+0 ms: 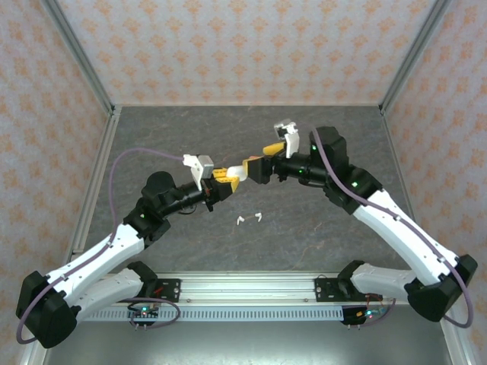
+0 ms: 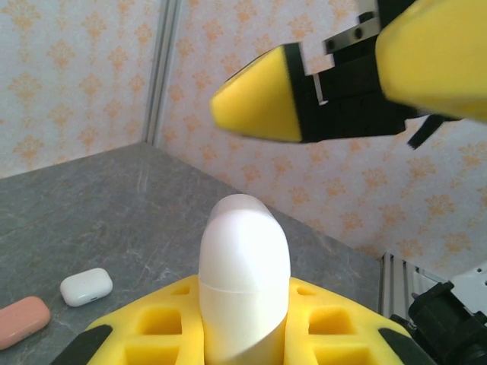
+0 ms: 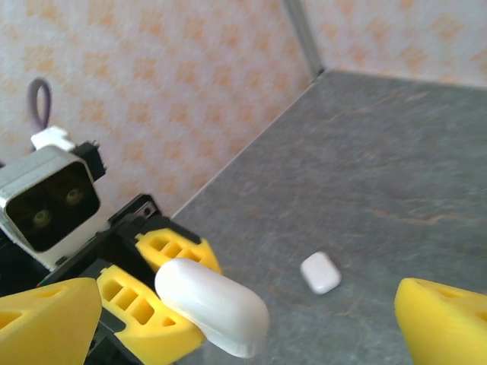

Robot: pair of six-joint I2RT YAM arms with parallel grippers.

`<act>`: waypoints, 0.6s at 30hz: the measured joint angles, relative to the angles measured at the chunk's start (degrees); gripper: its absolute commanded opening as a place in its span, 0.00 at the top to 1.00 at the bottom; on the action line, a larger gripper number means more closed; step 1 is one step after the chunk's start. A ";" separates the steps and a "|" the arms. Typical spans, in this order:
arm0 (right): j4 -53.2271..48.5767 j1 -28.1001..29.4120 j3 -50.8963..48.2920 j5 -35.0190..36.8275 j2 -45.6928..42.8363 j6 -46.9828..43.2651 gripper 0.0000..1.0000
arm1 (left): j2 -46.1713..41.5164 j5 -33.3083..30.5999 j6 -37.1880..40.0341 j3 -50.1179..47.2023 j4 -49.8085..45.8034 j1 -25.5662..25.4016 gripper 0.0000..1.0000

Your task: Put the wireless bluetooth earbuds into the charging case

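My left gripper [image 1: 227, 177] is shut on a white pebble-like charging case [image 1: 237, 170], lifted above the table. In the left wrist view the closed case [image 2: 243, 251] stands upright between my yellow fingers [image 2: 152, 327]. My right gripper [image 1: 256, 160] is open, facing the case from the right, its fingers spread to either side of it without touching. In the right wrist view the case [image 3: 213, 304] pokes out of the left gripper's fingers [image 3: 171, 251], between my own wide-apart fingertips [image 3: 53, 323]. Two white earbuds [image 1: 241, 221] [image 1: 257, 217] lie on the table below the grippers.
A second white case [image 2: 86, 287] and a coral-pink case [image 2: 23, 321] lie on the grey tabletop [image 1: 319, 137]; the white one also appears in the right wrist view [image 3: 320, 272]. Patterned walls with metal corner posts [image 1: 84, 68] enclose the table.
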 measured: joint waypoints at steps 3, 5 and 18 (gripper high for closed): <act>2.12 -0.59 -3.78 7.30 -4.57 0.50 0.01 | 1.25 -1.88 0.94 1.05 -2.95 0.00 1.00; 3.34 -0.85 -6.80 12.26 -7.43 1.03 0.01 | 3.15 -3.13 1.29 2.43 -5.18 0.00 1.00; -0.61 -1.07 -14.86 34.58 -10.38 3.15 0.01 | 30.27 -8.04 0.39 18.12 -17.92 0.00 1.00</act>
